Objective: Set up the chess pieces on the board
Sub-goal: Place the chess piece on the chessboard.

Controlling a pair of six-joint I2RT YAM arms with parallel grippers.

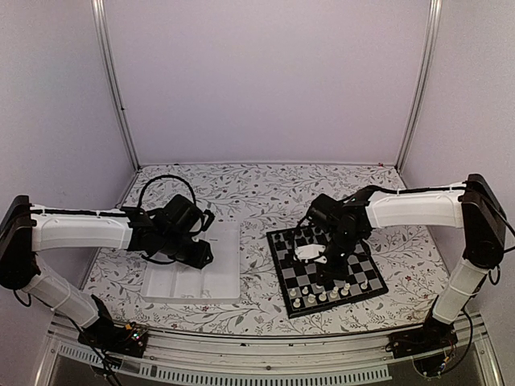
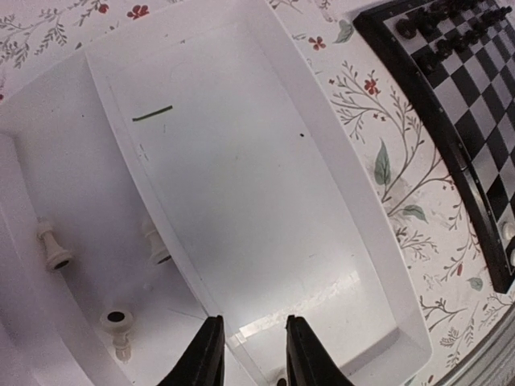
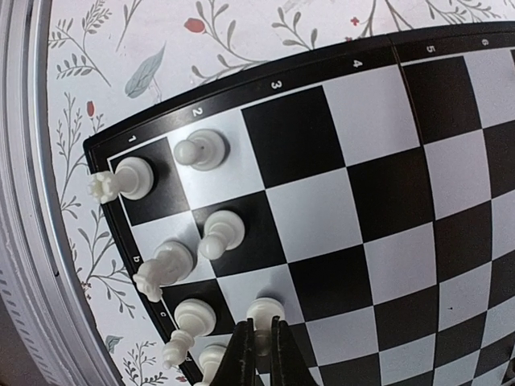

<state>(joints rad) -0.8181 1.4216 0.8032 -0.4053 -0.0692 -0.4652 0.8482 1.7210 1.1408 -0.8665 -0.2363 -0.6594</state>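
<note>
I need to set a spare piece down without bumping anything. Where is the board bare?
The middle squares of the board, between the white pieces and black pieces, are bare. The white corner by the right pincer is crowded.

Up top, the fixed camera sits above and behind the arm bases, looking forward and down from far enough back to take in the whole desk [image 1: 257, 185], with the white tray [image 1: 229, 269] on the left and the board [image 1: 372, 277] on the right. The left wrist camera hangs close over the tray and catches the board's edge at the right of its view. The right wrist camera looks down from close over one board corner, with a strip of desk alongside.
</note>
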